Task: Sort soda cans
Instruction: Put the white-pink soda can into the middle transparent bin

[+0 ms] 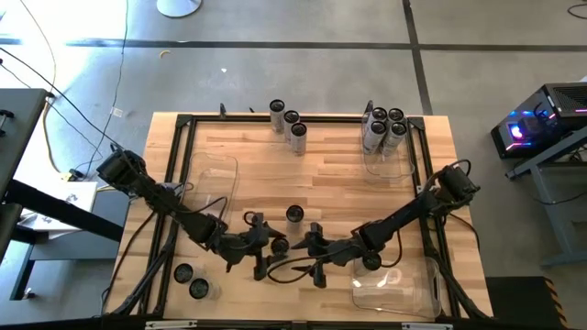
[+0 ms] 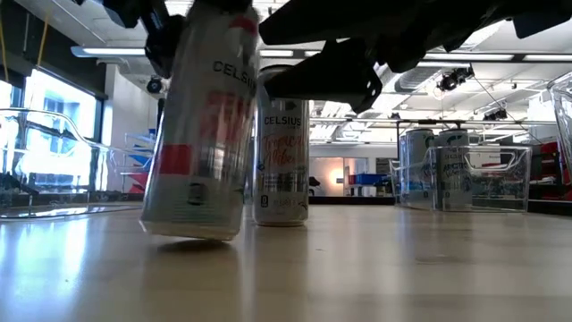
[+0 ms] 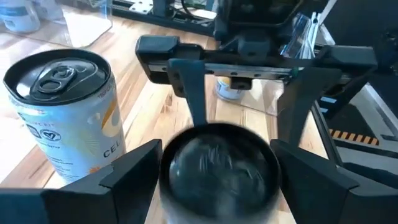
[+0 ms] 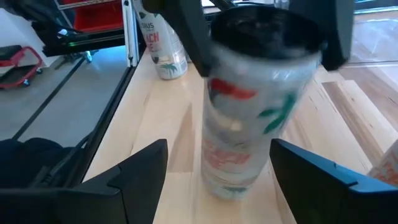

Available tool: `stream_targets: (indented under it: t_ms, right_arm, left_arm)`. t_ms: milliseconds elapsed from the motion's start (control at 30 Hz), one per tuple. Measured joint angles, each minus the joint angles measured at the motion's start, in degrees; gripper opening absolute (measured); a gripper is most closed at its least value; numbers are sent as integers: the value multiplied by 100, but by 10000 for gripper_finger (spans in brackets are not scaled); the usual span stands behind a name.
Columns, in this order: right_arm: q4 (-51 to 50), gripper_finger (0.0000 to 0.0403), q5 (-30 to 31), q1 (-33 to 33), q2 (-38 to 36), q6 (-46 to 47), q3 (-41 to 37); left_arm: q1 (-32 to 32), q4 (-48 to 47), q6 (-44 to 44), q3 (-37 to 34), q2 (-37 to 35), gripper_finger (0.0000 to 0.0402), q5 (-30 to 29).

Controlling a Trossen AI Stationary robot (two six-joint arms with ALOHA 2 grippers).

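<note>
1. Left gripper [image 3: 217,171]: jaws set wide and closed on the top of one soda can [image 2: 195,125], with a finger on either side of its dark lid.
2. Right gripper [image 4: 217,155] faces the left one near the front middle of the table. Its jaws are spread, and the same can stands between its fingers [image 4: 134,174]. A gap shows on at least one side, so it has no grip.
3. Held can: tilted, its base just clear of the wood in the low view, and it lies between the two grippers.
4. Second can [image 1: 294,214] stands upright just behind the pair, free of both grippers.
5. Other cans: a row of three [image 1: 289,124] stands at the back edge, and two [image 1: 191,280] stand at the front left corner.
6. A cluster of cans [image 1: 383,126] stands in the clear bin [image 1: 390,165] at the back right.
7. Surface: light wooden table [image 1: 330,174] with a black frame around it.
8. Room: grey floor with cables to the left, and a bright window [image 2: 45,116] and ceiling strip lights in the low view.
</note>
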Motion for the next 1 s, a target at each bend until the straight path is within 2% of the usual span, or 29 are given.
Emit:
stream_targets:
  t_ms: [100,333,500,633,833,1000]
  right_arm:
    - [55,277,0,0,0,-101,0]
    - [118,277,2,0,0,-125,1]
    - [38,277,3,0,0,-112,1]
    - [-460,277,4,86,0,-74,2]
    - [-716,277,4,95,0,195,2]
    - [-694,277,4,-58,0,184,2]
  left_arm:
    - [53,-14,-17,0,0,292,140]
    - [37,-77,29,0,0,292,33]
    - [-55,-142,399,203,0,292,-12]
    - [-145,-734,761,621,0,292,-20]
    - [-266,-2278,890,1256,-2,292,-106]
    - [-315,-2578,824,1309,-11,292,-166]
